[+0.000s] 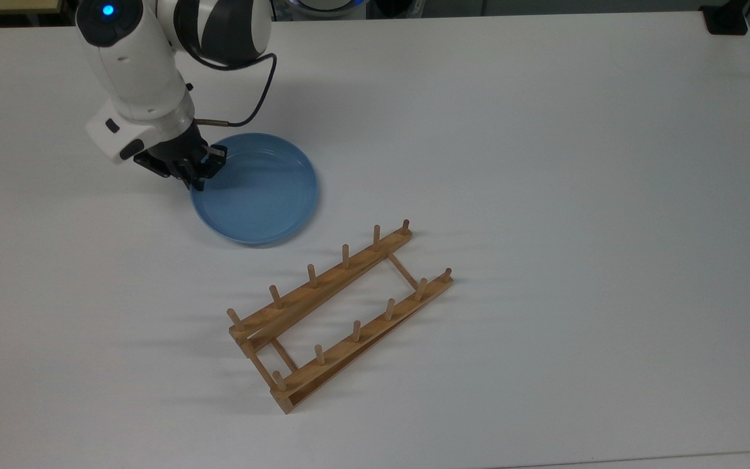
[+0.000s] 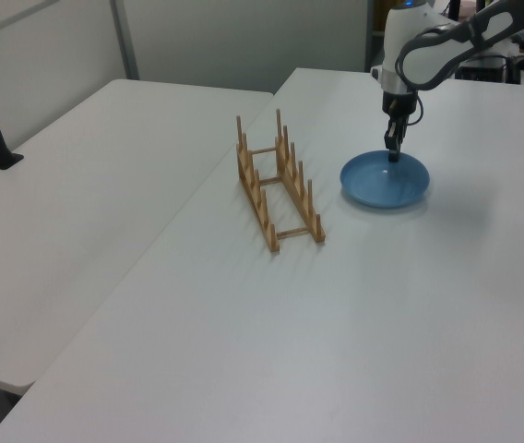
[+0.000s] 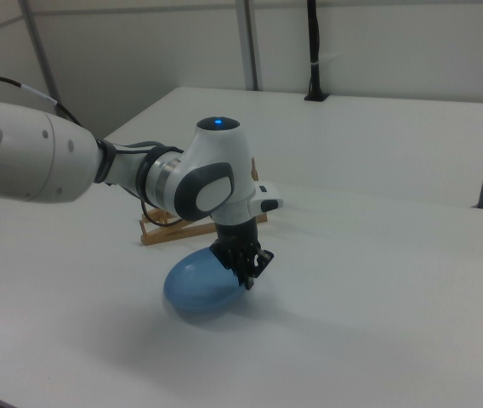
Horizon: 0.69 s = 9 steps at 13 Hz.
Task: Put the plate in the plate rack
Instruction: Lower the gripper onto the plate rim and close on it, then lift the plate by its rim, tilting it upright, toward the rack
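None of the placing is done yet: the plate (image 1: pixel 258 189) sits on the counter (image 1: pixel 544 163) well apart from the empty rack (image 1: pixel 339 312), its near rim seemingly lifting, pinched by the gripper (image 1: pixel 200 170) jaws.

plate (image 1: pixel 264 195): smooth glossy blue glaze | plate rack (image 1: pixel 339 312): bare light-brown wood, matt | surface (image 1: pixel 544 163): smooth white laminate, matt | arm (image 1: pixel 134 65) shell: glossy white plastic
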Tool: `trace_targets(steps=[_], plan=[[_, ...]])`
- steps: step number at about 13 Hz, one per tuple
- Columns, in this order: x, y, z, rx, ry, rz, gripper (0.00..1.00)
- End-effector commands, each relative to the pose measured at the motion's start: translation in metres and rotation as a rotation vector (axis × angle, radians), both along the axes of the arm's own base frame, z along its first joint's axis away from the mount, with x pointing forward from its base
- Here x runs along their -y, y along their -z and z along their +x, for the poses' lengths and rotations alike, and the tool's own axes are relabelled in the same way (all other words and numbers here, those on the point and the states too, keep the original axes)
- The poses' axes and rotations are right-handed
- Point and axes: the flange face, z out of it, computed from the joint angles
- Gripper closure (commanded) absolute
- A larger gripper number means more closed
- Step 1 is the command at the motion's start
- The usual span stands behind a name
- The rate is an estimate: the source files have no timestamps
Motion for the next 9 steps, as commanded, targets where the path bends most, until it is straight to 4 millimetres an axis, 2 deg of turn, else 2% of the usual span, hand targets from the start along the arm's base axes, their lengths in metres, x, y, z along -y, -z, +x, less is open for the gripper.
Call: trace_targets(steps=[1,3,6,9], plan=[[-0.001,-0.012,-0.006,0.008,0.014,-0.011,1.0],[0.0,-0.022,-0.006,0.022,0.013,-0.014,1.0],[0.001,-0.053,-0.007,0.068,0.013,-0.027,1.0],[0.0,-0.065,-0.005,0.075,0.015,-0.023,1.0]])
